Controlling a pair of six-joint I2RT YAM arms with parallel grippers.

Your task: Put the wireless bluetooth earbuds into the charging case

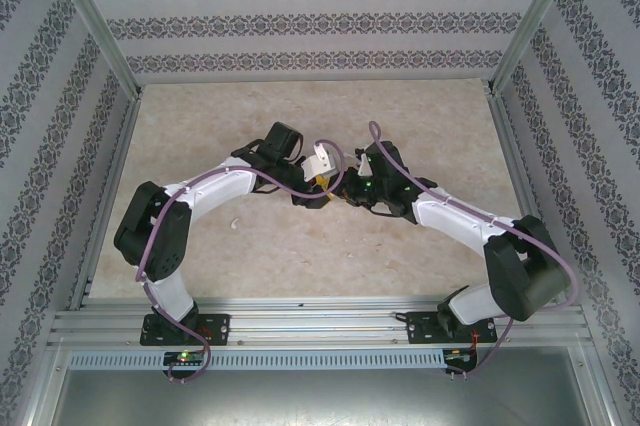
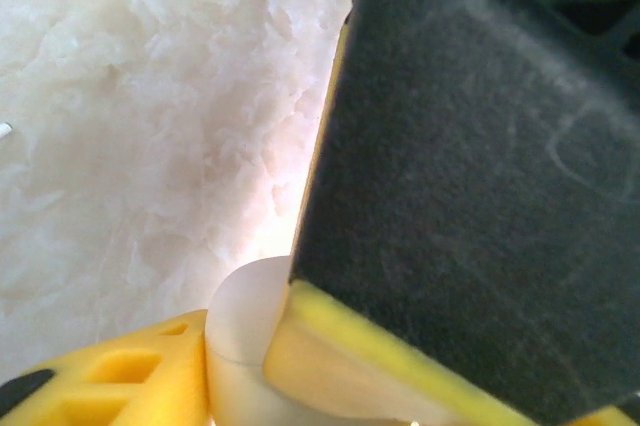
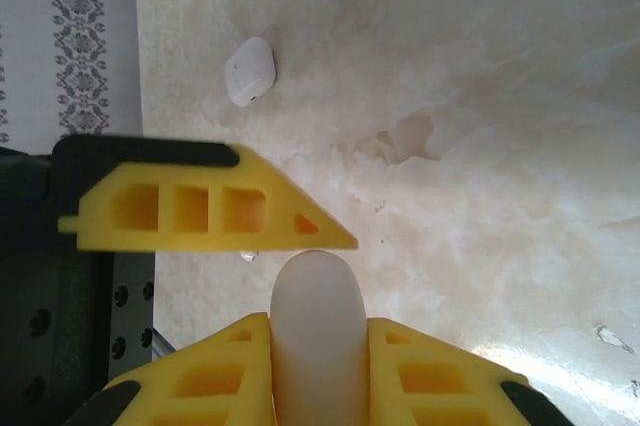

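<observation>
**Table [image 1: 300, 266]:** marble-look top, walled by patterned panels [image 1: 300, 16] at the far end and both sides. There is bare surface on every side of the pincers, and all edges lie well apart from them.

**Arms:** elbows are thrown outward and forearms bent inward, with the tips meeting mid-table.

**Right pincer [image 3: 320, 321]:** jaws narrow, clamped on a white case [image 3: 318, 281] whose rounded end stands out past the fingertips.

**Left pincer [image 1: 320, 187]:** one finger lies just beyond that case's end. Its jaws are half open.

**Second case [image 3: 250, 71]:** lies on the table ahead-left of the right pincer, apart from it.

**Earbud [image 1: 232, 221]:** lies on the table, back-left of the left pincer and beside its forearm.
</observation>
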